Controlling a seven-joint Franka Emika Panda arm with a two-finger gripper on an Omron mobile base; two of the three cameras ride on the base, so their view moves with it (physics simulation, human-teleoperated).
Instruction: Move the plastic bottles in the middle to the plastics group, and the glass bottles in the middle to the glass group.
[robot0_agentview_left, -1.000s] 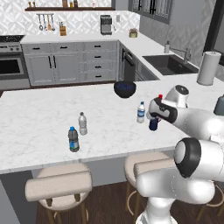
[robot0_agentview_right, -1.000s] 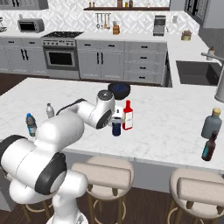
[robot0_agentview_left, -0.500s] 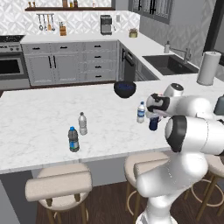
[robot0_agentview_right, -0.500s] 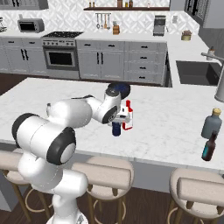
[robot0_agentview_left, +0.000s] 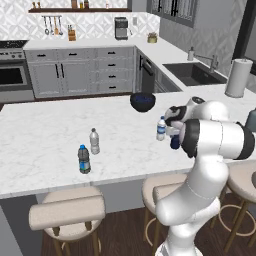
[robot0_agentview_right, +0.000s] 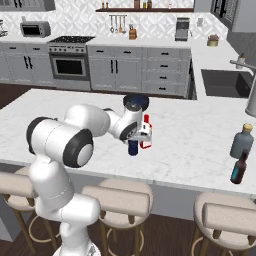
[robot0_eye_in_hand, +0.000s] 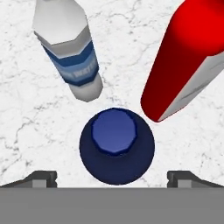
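Now the gripper (robot0_eye_in_hand: 112, 177) hangs straight above a dark blue bottle (robot0_eye_in_hand: 117, 146) in the middle of the tabletop (robot0_agentview_left: 45, 130), jaws apart on both sides. The small water bottle (robot0_eye_in_hand: 70, 52) and a red bottle (robot0_eye_in_hand: 183, 57) stand just beside it, so I would descend vertically, centred, and close without touching the neighbours.

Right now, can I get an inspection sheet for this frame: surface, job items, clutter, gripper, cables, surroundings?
Surface: white marble island counter.
Job's things: blue-label water bottle, dark blue bottle and red bottle in the middle; plastics group at the left; two glass bottles at the right.
Clutter: dark bowl.
Gripper: open, straddling the dark blue bottle from above.
Cables: nothing seen.
Surroundings: sink, paper towel roll, stools.
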